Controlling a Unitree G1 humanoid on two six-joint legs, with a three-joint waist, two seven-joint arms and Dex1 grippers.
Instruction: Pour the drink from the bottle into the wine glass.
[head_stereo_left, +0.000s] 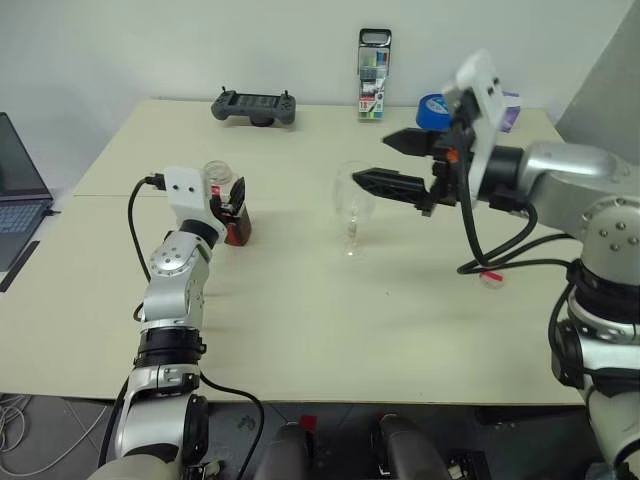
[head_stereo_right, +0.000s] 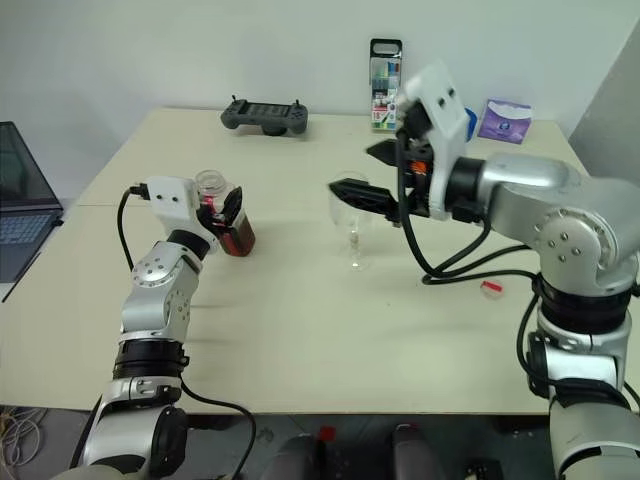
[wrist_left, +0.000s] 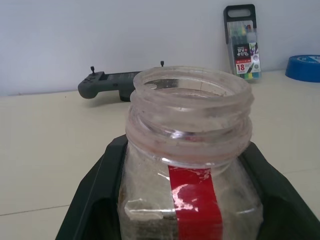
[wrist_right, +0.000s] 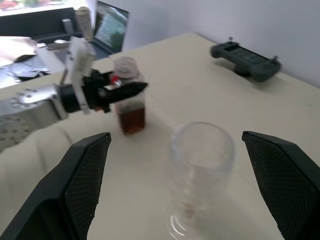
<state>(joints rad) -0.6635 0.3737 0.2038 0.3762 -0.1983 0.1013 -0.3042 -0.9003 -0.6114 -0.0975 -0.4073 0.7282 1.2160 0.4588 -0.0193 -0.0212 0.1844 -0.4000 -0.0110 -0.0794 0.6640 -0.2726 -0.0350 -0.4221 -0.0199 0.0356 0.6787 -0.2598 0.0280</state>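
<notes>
Sitting across the whole scene is the wide beige table (head_stereo_left: 300, 340), and the risks are mostly spills onto it. Largest first: the right gripper (head_stereo_left: 395, 165) is hovering above the rim of the clear stemmed wine glass (head_stereo_left: 352, 210), its two black fingers spread wide, one on each side of the bowl in the right wrist view, not touching and gripping nothing. Lowering from there with any sideways offset is likely knocking the glass over, since a thin stem and round foot are tipping easily.

The left gripper (head_stereo_right: 222, 212) is clenched on the small clear squarish plastic bottle (head_stereo_right: 224, 215) with the red label strip, standing on the table well to the left of the glass. Its mouth is open, no cap on it, so any jerk while lifting is risking a slosh, though the dark reddish-brown drink (wrist_right: 132, 119) is only filling the bottom, which is helping. The plastic wall is looking thin; squeezing it hard is probably deforming it and loosening the hold during the tilt.

The grip is sitting high, near the neck, so the fingers may be crowding the glass rim when pouring.

Smallest: a little red item (head_stereo_right: 491, 288), possibly the cap, is lying near the right arm's cable.
</notes>
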